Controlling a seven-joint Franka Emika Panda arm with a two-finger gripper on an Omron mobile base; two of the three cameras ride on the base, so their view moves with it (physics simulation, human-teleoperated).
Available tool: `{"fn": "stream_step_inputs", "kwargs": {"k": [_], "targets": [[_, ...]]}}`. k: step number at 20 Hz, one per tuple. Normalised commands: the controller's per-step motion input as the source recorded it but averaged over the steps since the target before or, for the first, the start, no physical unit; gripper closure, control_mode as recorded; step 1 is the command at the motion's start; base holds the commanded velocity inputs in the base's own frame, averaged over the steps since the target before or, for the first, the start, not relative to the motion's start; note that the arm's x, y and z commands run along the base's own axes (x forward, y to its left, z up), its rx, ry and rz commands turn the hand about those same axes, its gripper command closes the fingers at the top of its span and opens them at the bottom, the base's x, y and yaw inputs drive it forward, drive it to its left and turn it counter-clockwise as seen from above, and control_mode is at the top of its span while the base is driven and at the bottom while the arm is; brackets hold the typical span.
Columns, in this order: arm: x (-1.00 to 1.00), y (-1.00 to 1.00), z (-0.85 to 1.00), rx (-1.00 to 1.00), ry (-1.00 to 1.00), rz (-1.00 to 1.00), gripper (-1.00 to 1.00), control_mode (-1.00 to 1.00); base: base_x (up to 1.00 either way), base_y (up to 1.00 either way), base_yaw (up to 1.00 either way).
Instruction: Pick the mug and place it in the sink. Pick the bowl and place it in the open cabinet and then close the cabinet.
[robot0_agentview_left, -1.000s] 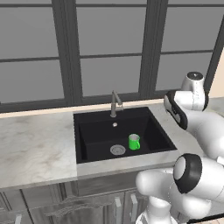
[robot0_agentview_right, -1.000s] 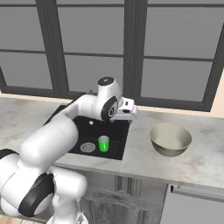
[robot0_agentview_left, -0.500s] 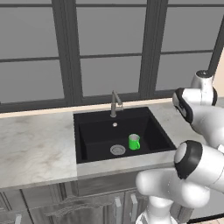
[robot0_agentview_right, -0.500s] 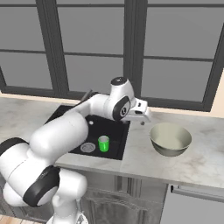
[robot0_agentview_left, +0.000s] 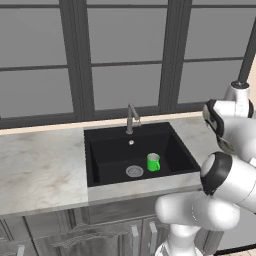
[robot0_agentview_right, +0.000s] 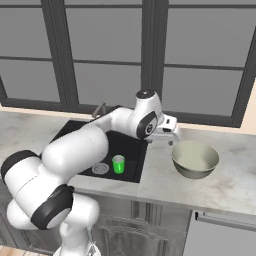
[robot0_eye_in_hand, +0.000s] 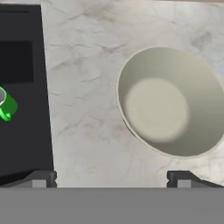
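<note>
Pale marble surface (robot0_agentview_right: 220, 187) runs beneath tall dark-framed windows (robot0_agentview_left: 125, 55), with the black sink (robot0_agentview_left: 107, 155) set into it as the reference point. A slim grey faucet (robot0_agentview_left: 131, 118) stands at the sink's rear edge. Inside the sink, the green mug (robot0_agentview_left: 153, 162) stands upright just right of the round silver drain (robot0_agentview_left: 134, 171). To the right of the sink, above the surface, the gripper (robot0_agentview_right: 174, 134) hangs with jaws spread wide, holding nothing. Further right of the sink, the bowl (robot0_agentview_right: 195, 159) sits upright on the surface, apart from the gripper.
</note>
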Motion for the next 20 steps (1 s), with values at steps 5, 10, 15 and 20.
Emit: {"fn": "stream_step_inputs", "kwargs": {"k": [5, 10, 15, 20], "targets": [[0.00, -0.19, -0.14, 0.00, 0.00, 0.00, -1.00, -1.00, 0.00, 0.00, 0.00], [0.00, -0.02, -0.24, 0.00, 0.00, 0.00, -1.00, -1.00, 0.00, 0.00, 0.00], [0.04, -0.01, -0.22, 0.00, 0.00, 0.00, -1.00, -1.00, 0.00, 0.00, 0.00], [0.09, -0.04, -0.22, 0.00, 0.00, 0.00, -1.00, -1.00, 0.00, 0.00, 0.00]]}}
